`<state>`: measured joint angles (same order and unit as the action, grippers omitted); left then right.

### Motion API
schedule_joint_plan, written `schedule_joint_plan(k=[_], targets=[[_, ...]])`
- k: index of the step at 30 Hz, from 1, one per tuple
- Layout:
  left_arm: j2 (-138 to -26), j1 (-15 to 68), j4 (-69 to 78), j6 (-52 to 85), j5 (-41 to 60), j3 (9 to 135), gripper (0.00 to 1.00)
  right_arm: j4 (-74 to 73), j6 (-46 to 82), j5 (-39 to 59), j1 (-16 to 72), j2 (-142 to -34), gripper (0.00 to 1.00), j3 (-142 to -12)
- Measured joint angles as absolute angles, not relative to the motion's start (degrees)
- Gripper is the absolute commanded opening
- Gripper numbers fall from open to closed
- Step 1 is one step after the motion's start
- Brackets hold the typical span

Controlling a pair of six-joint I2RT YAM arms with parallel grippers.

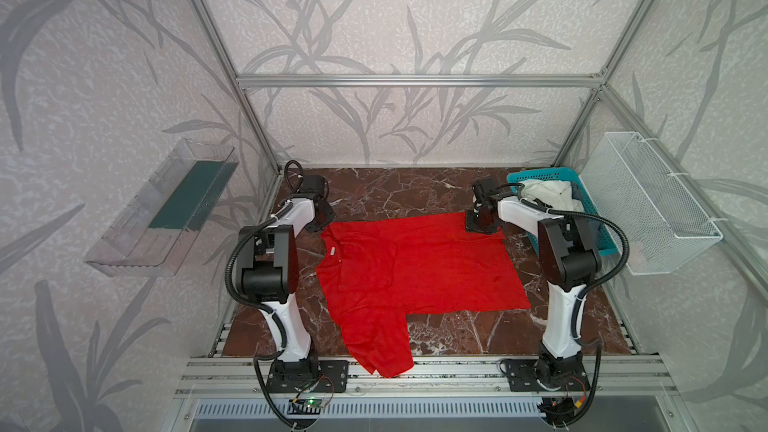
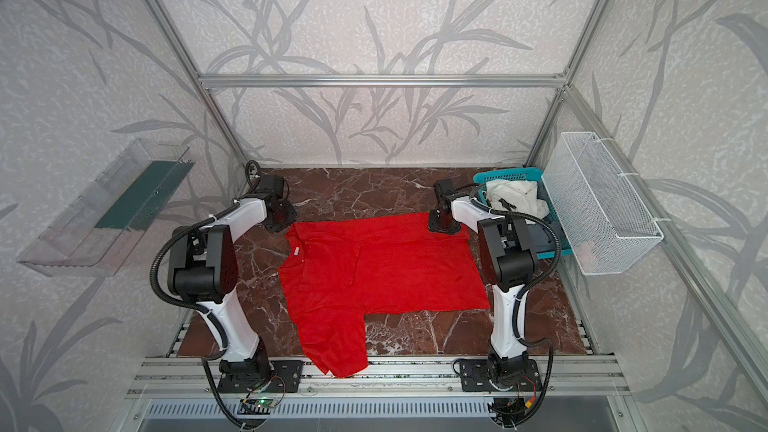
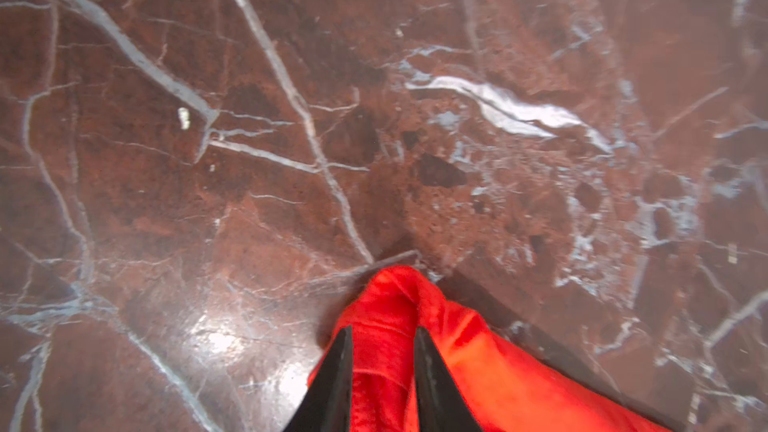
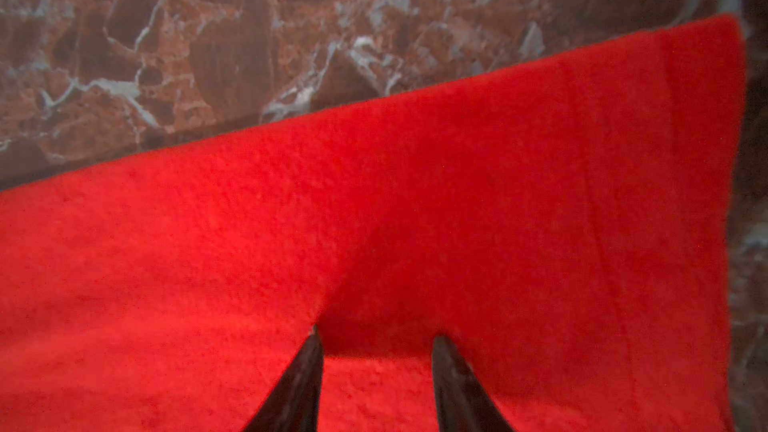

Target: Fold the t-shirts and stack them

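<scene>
Across the marble table (image 1: 386,189) the red tee (image 1: 419,268) lies long axis left to right, collar left; our 2 arms are at its far corners; the left gripper (image 3: 383,329) opens above bunched cloth; the right gripper (image 4: 376,332) buries its tips in fabric, grip we cannot tell; we judge the far edge is to be drawn away from us.

Brown marble tabletop (image 1: 374,189) carries a spread red tee (image 1: 415,268) and teal basket (image 1: 536,175).
</scene>
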<state>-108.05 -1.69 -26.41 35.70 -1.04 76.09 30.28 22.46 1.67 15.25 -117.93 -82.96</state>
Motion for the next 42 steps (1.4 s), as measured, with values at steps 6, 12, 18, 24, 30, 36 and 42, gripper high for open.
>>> schedule_joint_plan(k=[6, 12, 18, 24, 30, 36, 42], targets=[[-108.7, 3.6, -26.7, 35.5, 4.1, 77.7, 0.28, 33.0, 21.9, 2.1, 16.4, -119.1, 0.45, -88.8], [-113.7, 7.5, -28.9, 35.6, 6.0, 78.5, 0.29, 33.2, 21.6, 3.2, 16.9, -122.5, 0.45, -90.3], [-118.9, 7.0, -31.7, 35.5, 6.0, 84.5, 0.30, 34.0, 21.4, 4.2, 16.9, -125.1, 0.45, -93.9], [-125.7, 6.2, -34.7, 34.9, 5.8, 95.3, 0.31, 35.8, 21.6, 5.1, 16.2, -130.0, 0.45, -101.8], [-137.6, 4.3, -37.9, 33.1, 7.0, 114.9, 0.33, 38.5, 21.2, 5.8, 14.9, -139.0, 0.45, -116.9], [-152.1, 2.0, -43.3, 29.3, 10.6, 140.9, 0.38, 44.4, 19.8, 6.6, 14.0, -151.1, 0.45, -139.9], [-155.2, 0.2, -45.9, 25.9, 16.9, 152.7, 0.41, 49.8, 17.6, 6.5, 14.0, -150.9, 0.49, -149.3]])
